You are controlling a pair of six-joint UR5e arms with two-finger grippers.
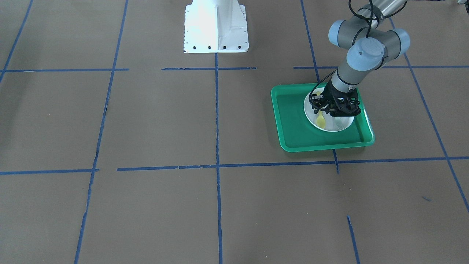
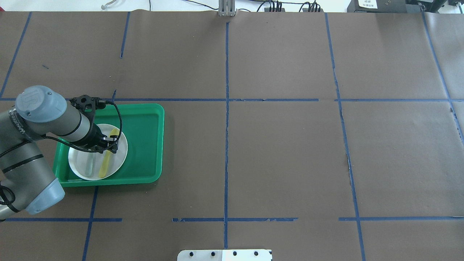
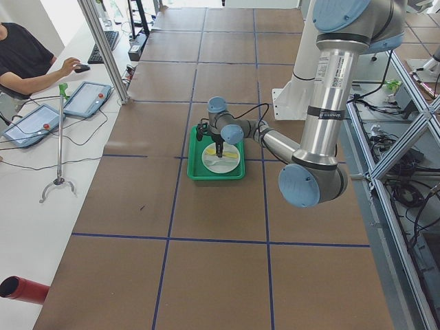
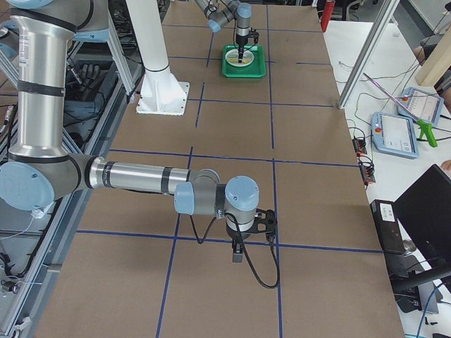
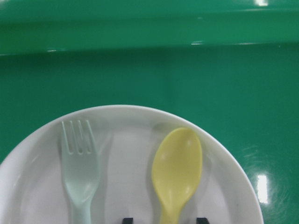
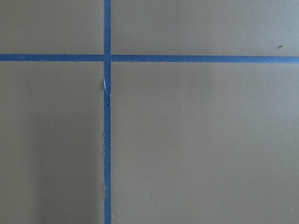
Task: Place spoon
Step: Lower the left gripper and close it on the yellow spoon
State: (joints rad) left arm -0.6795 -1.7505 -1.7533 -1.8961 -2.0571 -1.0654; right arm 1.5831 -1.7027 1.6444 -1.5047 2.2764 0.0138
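The pale-yellow spoon (image 5: 177, 163) lies flat on the white plate (image 5: 126, 135), to the right of a pale grey-green fork (image 5: 80, 172). The plate sits in a green tray (image 5: 187, 79). In the overhead view the spoon (image 2: 106, 161) lies on the plate (image 2: 78, 161) under my left gripper (image 2: 108, 143). In the left wrist view the two fingertips (image 5: 127, 220) stand apart on either side of the spoon's handle without touching it, so the gripper is open. My right gripper (image 4: 238, 253) hangs over bare table far from the tray; I cannot tell whether it is open or shut.
The green tray (image 2: 145, 145) sits on the table's left half, on brown paper with blue tape lines. The robot's white base (image 1: 216, 29) stands at the table's near edge. Operators' tablets (image 3: 82, 100) lie beyond the far edge.
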